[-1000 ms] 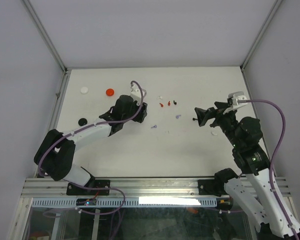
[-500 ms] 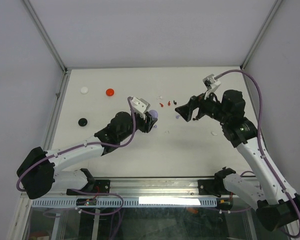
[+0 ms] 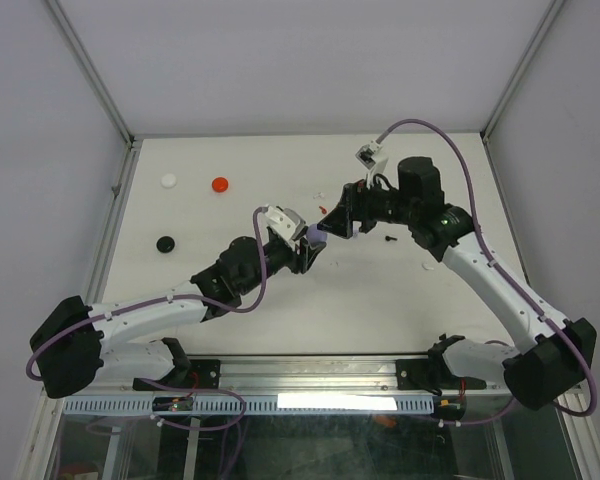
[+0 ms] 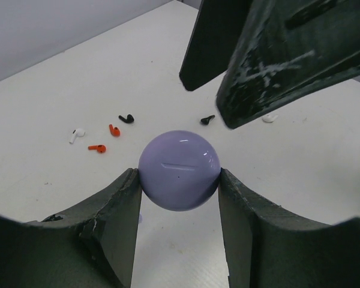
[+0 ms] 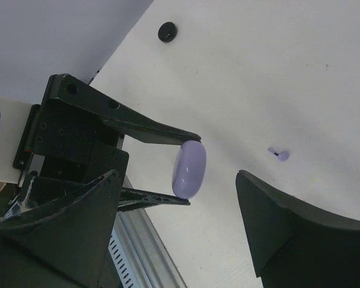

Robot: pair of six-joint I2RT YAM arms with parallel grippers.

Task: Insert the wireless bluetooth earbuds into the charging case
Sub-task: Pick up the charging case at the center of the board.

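The left gripper (image 3: 306, 244) is pinched on the lavender charging case (image 4: 179, 170), which is held closed above the desk (image 4: 60, 84). The right gripper (image 3: 328, 224) is spread just beside it. Lid-opening appears to be in hand, so a fine catch at the seam is called for. The earbuds (image 4: 114, 130) are left scattered on the desk beyond. Room is open around them but tight between the grippers.

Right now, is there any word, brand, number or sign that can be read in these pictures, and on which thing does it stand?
No text can be read in any view.
Purple case in the left hand: only a short groove, no letters.
Red case, black case, white case: too small to tell.
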